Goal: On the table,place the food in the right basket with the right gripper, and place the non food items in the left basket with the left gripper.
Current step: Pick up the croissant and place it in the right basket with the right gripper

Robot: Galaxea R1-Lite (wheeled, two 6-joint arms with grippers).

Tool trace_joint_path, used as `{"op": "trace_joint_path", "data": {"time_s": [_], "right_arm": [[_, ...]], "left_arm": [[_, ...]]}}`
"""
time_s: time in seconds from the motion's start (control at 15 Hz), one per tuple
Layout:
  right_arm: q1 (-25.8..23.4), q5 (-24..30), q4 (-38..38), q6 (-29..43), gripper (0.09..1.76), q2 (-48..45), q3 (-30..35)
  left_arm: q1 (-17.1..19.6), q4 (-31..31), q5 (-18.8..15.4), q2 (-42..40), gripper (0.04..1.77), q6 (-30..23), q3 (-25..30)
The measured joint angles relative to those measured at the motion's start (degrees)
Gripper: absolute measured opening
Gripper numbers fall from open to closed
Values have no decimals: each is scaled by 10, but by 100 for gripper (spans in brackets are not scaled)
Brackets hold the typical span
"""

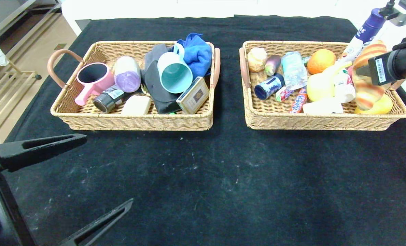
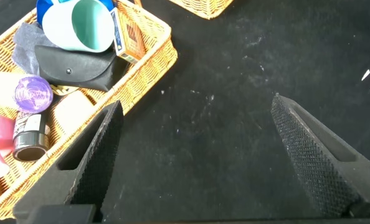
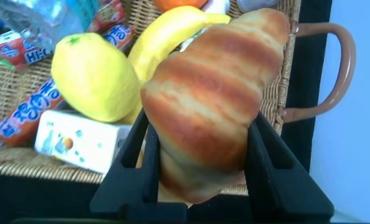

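My right gripper (image 1: pixel 363 73) (image 3: pixel 200 124) is shut on the golden striped croissant (image 1: pixel 368 90) (image 3: pixel 210 106) and holds it over the right end of the right basket (image 1: pixel 325 124) (image 3: pixel 284 68). To the left of it lie the lemon (image 1: pixel 319 87) (image 3: pixel 94 78), the white carton (image 3: pixel 79 140) and the water bottle (image 1: pixel 294 70). The left basket (image 1: pixel 138 124) (image 2: pixel 141 74) holds the purple roll (image 1: pixel 127 74) (image 2: pixel 33 93), the pale blue mug (image 1: pixel 173 73) (image 2: pixel 79 25) and the card box (image 1: pixel 193 95) (image 2: pixel 128 37). My left gripper (image 1: pixel 107 169) (image 2: pixel 197 102) hangs open and empty over the table (image 1: pixel 223 171) at the front left.
The left basket also has a pink mug (image 1: pixel 93 80), a black bottle (image 1: pixel 109 99), a dark case (image 1: pixel 156 89) and a blue cloth (image 1: pixel 197 53). An orange (image 1: pixel 320 60), a banana (image 3: pixel 166 31) and sweets (image 1: pixel 298 100) lie in the right one. A purple-capped bottle (image 1: pixel 366 32) leans there too.
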Motion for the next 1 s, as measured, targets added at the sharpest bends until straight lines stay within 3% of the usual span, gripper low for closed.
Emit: {"op": "trace_joint_path", "data": {"time_s": [0.2, 0.53, 1.0], "right_arm": [[0, -3, -15, -11, 83, 13, 4], [5, -19, -15, -7, 125, 20, 6], [7, -23, -16, -7, 152, 20, 6]], "left_arm": [[0, -2, 0, 2, 172, 0, 1], [0, -2, 0, 3, 172, 0, 2], [0, -2, 0, 4, 172, 1, 3]]}}
